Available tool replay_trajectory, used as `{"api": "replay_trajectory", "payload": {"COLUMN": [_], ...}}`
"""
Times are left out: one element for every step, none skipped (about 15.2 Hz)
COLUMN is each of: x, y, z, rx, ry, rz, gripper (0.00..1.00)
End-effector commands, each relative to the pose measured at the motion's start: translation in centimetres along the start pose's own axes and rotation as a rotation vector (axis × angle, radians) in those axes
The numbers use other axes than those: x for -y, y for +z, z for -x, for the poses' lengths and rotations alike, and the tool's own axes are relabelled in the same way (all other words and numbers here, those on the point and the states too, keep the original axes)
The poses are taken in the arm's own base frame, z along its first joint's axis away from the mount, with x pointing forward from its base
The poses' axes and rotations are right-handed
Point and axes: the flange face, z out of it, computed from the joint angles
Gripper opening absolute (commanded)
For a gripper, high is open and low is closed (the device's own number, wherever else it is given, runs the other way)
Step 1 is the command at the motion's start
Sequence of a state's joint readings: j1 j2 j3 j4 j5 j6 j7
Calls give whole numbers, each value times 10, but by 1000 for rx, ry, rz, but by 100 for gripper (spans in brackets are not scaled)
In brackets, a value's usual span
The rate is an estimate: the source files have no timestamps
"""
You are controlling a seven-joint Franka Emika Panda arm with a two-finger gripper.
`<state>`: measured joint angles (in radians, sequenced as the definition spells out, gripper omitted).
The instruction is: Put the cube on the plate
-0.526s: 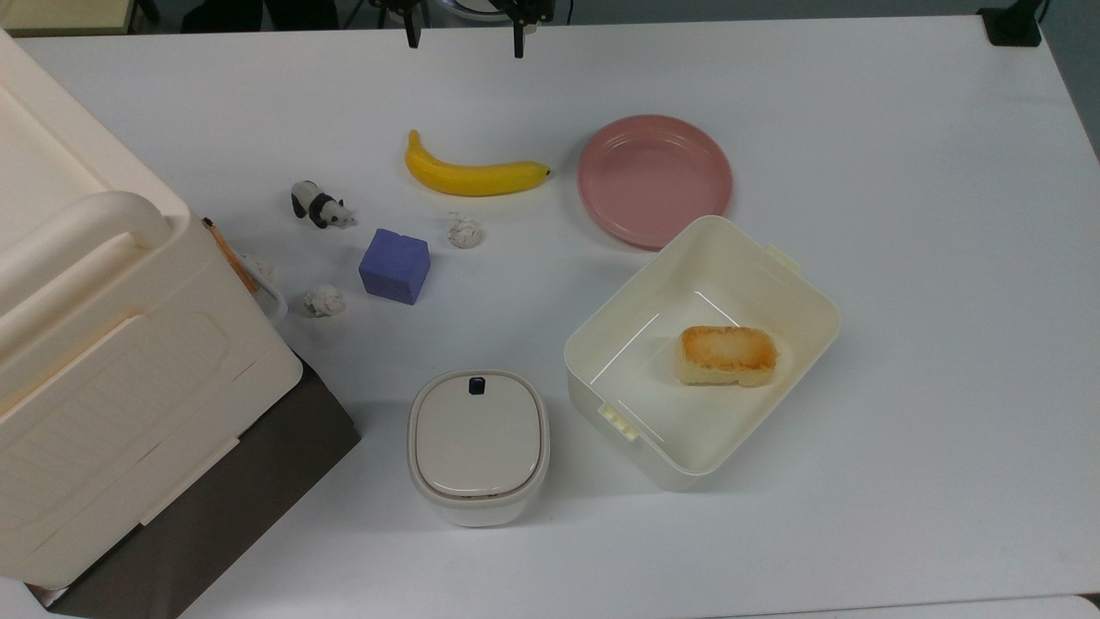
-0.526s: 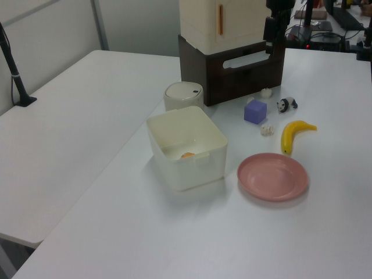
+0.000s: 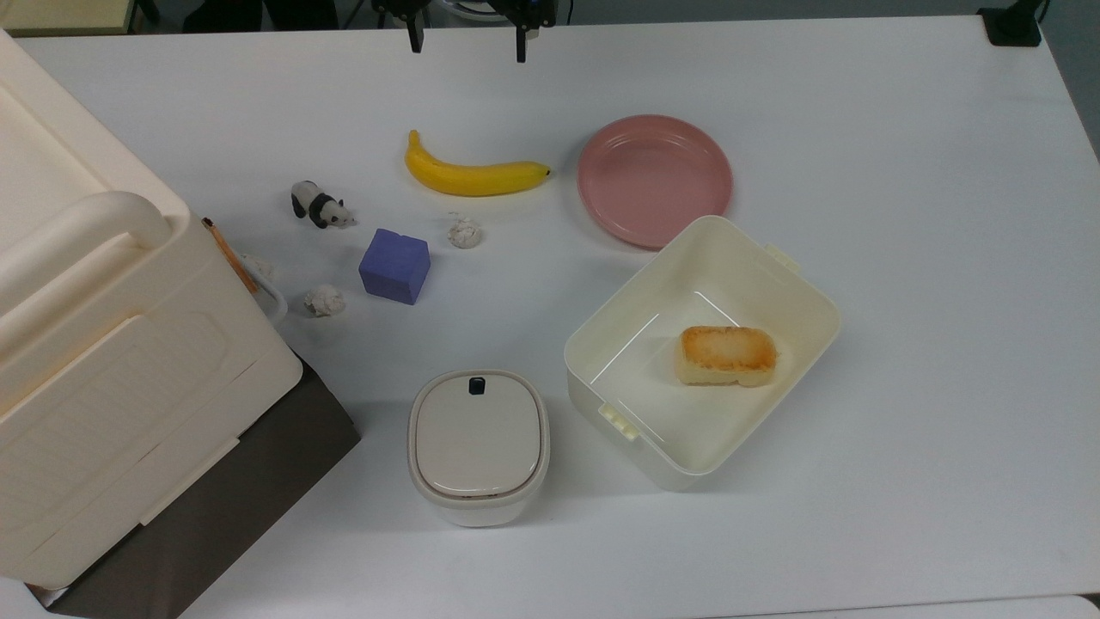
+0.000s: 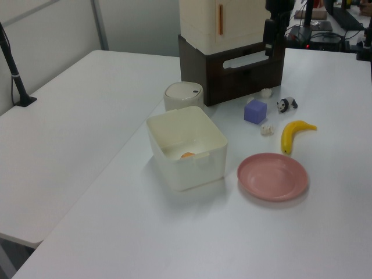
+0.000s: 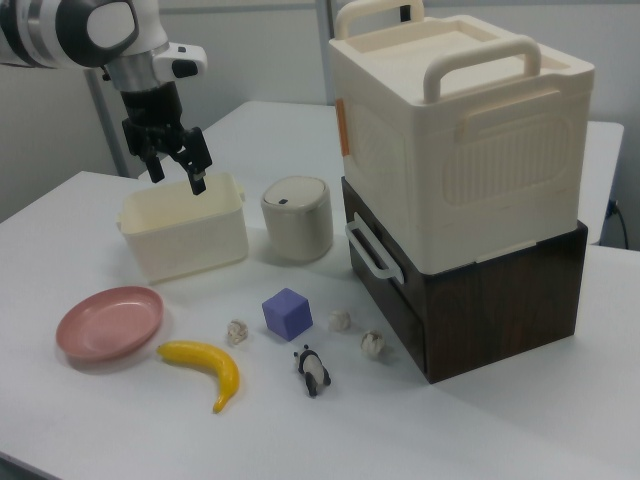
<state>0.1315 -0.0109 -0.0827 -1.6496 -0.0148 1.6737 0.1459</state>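
The gripper (image 5: 177, 174) hangs high above the table, fingers spread and holding nothing. The cube (image 3: 394, 266) rests on the table beside the banana (image 3: 473, 174), well apart from the plate (image 3: 654, 179).

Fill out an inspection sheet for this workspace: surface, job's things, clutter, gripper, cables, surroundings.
Surface: white table, dry and unmarked.
Job's things: the cube stands on the table, apart from the plate, which holds nothing.
Clutter: banana, panda figure, three crumpled white balls around the cube, e.g., lidded cream bin, cream container holding a bread block, cream box stacked on a dark brown box.
Gripper: the gripper hangs open in the air, holding nothing, far from the cube.
Cables: black cable running up from the second table.
Surroundings: second white table alongside.
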Motion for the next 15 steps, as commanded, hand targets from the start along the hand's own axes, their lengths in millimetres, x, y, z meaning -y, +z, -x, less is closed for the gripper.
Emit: {"api": "replay_trajectory", "payload": {"x": [2, 2, 2, 2, 2, 3, 3, 3, 6, 9, 9, 9, 9, 8, 8], "y": [1, 1, 1, 1, 1, 2, 2, 1, 1, 0, 1, 0, -1, -1, -1], "z": [5, 5, 5, 4, 4, 4, 4, 4, 4, 5, 5, 6, 6, 6, 6], "rx": [-24, -24, -26, -24, -24, -24, -26, -27, -27, -27, -26, -27, -26, -26, -26], "ry": [-14, -14, -14, -14, -14, -14, -17, -17, -21, -29, -35, -38, -40, -40, -42], "rz": [13, 13, 13, 13, 13, 13, 13, 13, 12, 13, 14, 13, 14, 16, 18], "gripper": [100, 100, 100, 100, 100, 100, 100, 100, 100, 100, 100, 100, 100, 100, 100]}}
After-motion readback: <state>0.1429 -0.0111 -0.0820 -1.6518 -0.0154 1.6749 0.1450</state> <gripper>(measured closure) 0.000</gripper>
